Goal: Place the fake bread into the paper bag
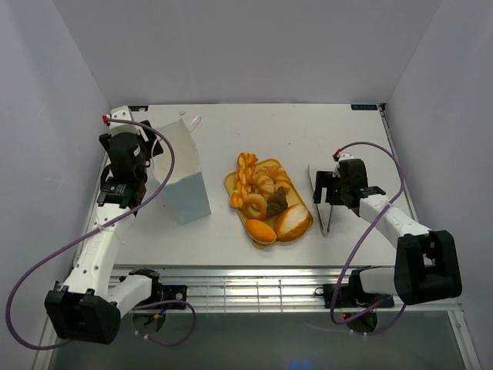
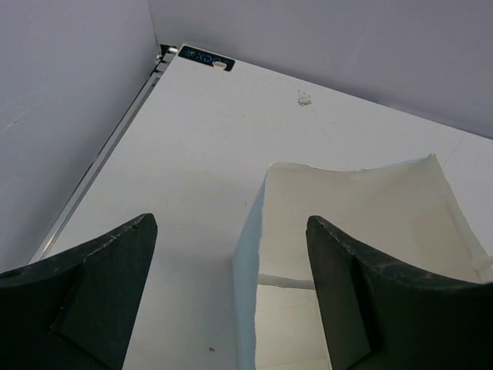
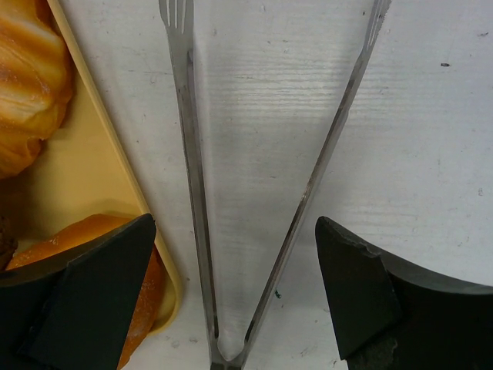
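Note:
The fake bread (image 1: 264, 199), several glossy golden pastries and one dark brown piece, lies heaped on a flat yellow tray (image 1: 229, 183) at mid-table. The white to pale-blue paper bag (image 1: 182, 176) stands open left of the tray. My left gripper (image 1: 151, 151) is open at the bag's left side; in the left wrist view the bag's rim (image 2: 362, 208) stands between its open fingers, the gripper (image 2: 231, 220) holding nothing. My right gripper (image 1: 326, 194) is open just right of the tray. In the right wrist view it (image 3: 235, 223) straddles metal tongs (image 3: 189, 154) without touching them, with bread (image 3: 23, 77) at left.
The metal tongs (image 1: 328, 220) lie flat on the white table right of the tray (image 3: 85, 154). Pale walls close the table on the left, back and right. A metal rail runs along the near edge (image 1: 254, 289). Purple cables loop from both arms.

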Tool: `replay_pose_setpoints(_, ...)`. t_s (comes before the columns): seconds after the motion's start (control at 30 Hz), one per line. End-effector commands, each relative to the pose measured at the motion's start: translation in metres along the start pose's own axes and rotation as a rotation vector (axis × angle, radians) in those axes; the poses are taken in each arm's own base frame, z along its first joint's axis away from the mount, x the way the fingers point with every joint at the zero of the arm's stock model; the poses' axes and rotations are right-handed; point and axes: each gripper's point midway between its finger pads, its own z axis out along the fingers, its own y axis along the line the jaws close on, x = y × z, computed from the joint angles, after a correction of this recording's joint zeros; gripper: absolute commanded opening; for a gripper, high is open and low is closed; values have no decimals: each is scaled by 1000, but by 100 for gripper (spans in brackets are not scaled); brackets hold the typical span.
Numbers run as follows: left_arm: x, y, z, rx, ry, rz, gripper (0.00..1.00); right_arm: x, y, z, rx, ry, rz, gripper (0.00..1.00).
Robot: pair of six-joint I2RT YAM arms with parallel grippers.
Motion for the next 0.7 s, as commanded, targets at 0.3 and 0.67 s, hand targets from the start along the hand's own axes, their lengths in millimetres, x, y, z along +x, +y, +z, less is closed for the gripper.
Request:
replay_pose_setpoints(0.3, -35, 19, -21, -58, -143, -62, 91, 2, -4, 19, 76, 49, -51, 90)
replay_pose_setpoints(0.67, -46, 38, -45, -122, -212, -130, 91, 14, -11, 33, 118, 55, -29, 90)
